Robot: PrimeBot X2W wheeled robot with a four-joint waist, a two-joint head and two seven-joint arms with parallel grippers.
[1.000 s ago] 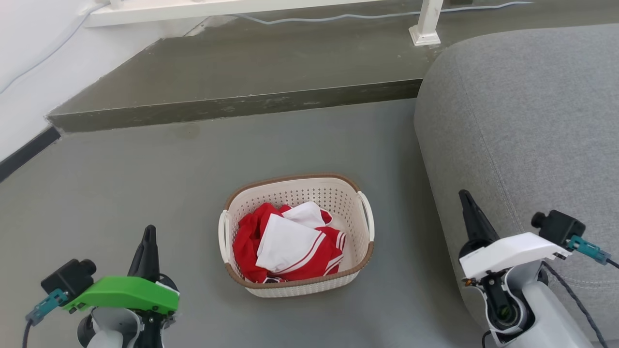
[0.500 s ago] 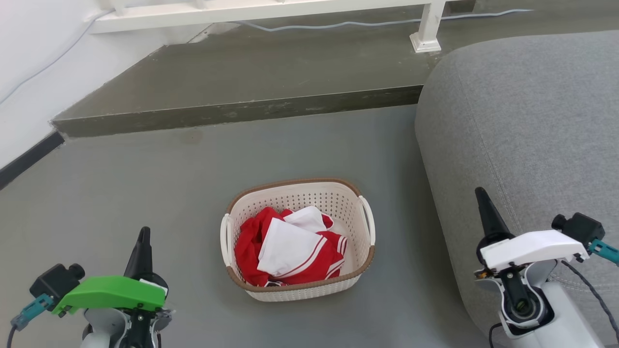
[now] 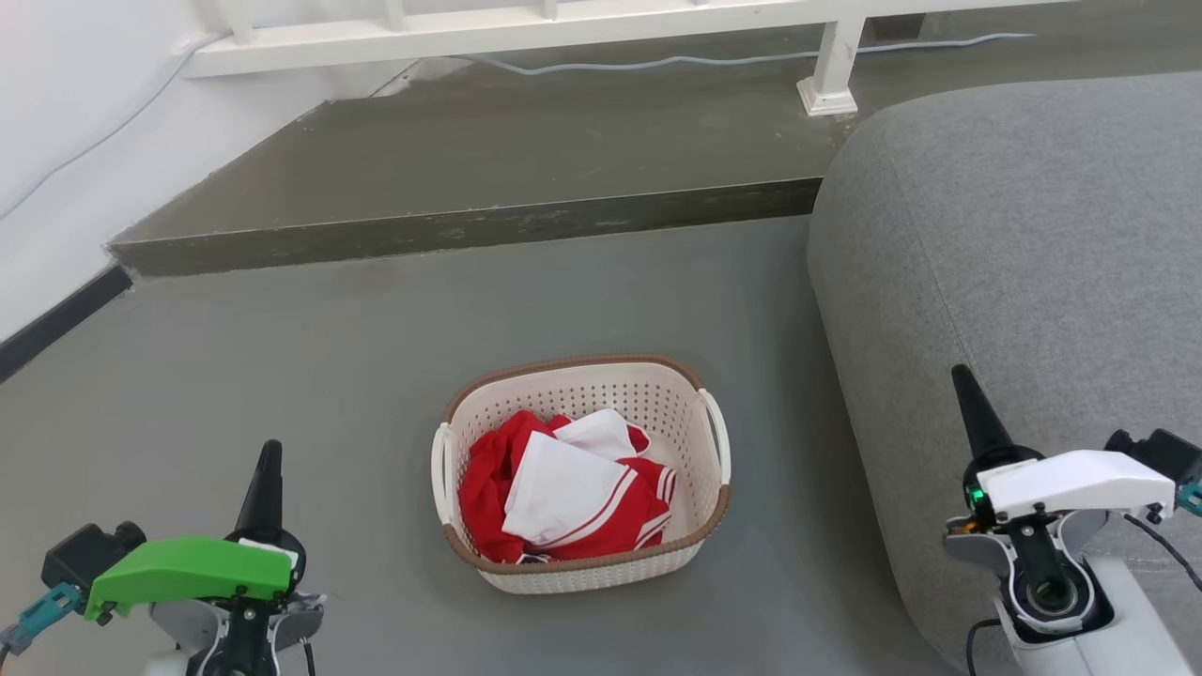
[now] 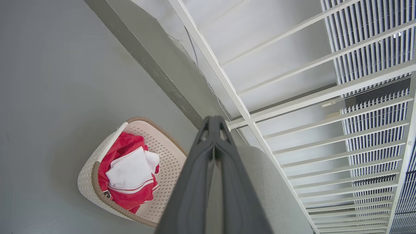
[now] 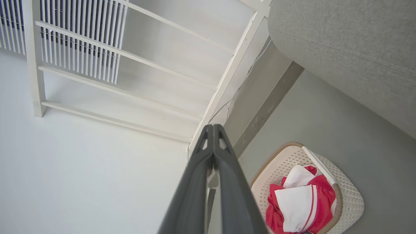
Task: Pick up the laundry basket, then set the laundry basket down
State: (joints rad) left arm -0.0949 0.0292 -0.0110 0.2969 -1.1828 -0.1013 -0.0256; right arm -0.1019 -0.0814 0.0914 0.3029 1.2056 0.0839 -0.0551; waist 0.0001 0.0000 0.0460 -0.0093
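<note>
The laundry basket (image 3: 681, 441), cream-white and perforated with a brown rim and white side handles, stands on the grey floor (image 3: 282, 376) with red and white clothes (image 3: 563, 488) in it. It also shows in the left wrist view (image 4: 169, 156) and the right wrist view (image 5: 349, 195). My left gripper (image 3: 269, 451) is at the lower left, well to the basket's left, its fingers pressed together on nothing. At the lower right my right gripper (image 3: 964, 378) is shut too, empty, in front of the sofa. Both wrist views show the fingers (image 4: 213, 152) (image 5: 213, 152) closed to a point.
A large grey sofa (image 3: 1024, 263) fills the right side, close to the basket's right handle. A raised dark step (image 3: 470, 178) runs across behind the basket, with a white railing (image 3: 826, 56) and a cable (image 3: 657, 62) on it. A white wall (image 3: 56, 141) stands at the left.
The whole head view has shifted down a little, so the camera moved. Both grippers sit further outward in the view. The basket has not moved on the floor.
</note>
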